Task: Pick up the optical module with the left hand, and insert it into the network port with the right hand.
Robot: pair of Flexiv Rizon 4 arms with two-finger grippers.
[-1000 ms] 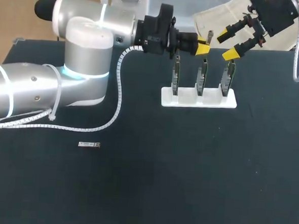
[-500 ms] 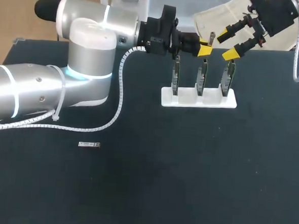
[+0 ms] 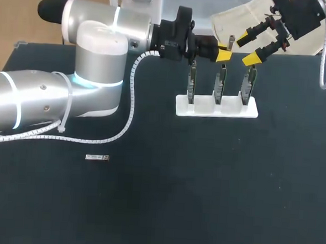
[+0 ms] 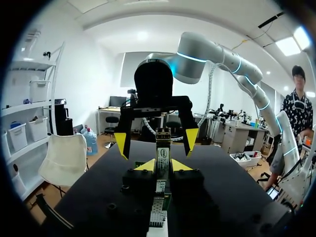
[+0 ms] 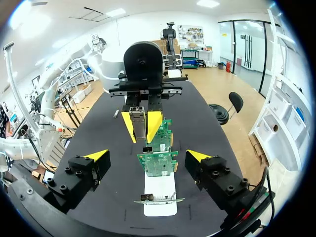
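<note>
A loose module [image 3: 97, 158] lies flat on the tabletop toward the left edge, well apart from everything else. The left arm [image 3: 95, 57] enters from the left edge, bends at the elbow and runs level along the far edge, its wrist pointing right. The left gripper [image 3: 221, 52] hangs above the row of three upright circuit boards [image 3: 220, 84], over the middle board, with its fingers pinching the optical module [image 4: 162, 154] from two sides. The module stands upright between the yellow tips, clear of the boards below it. The boards stand in a white holder [image 3: 216, 107] on the tabletop, near the far edge and right of the middle. The right arm [image 3: 302, 14] enters from the far right corner. The right gripper [image 3: 250, 48] faces the left gripper just beyond the module, with its fingers spread wide and touching nothing. Compared with one second ago, the left arm has shifted slightly to the right, carrying the module nearer the right gripper. Over the last half second both arms have stayed in place. The loose module and the holder have not moved.
</note>
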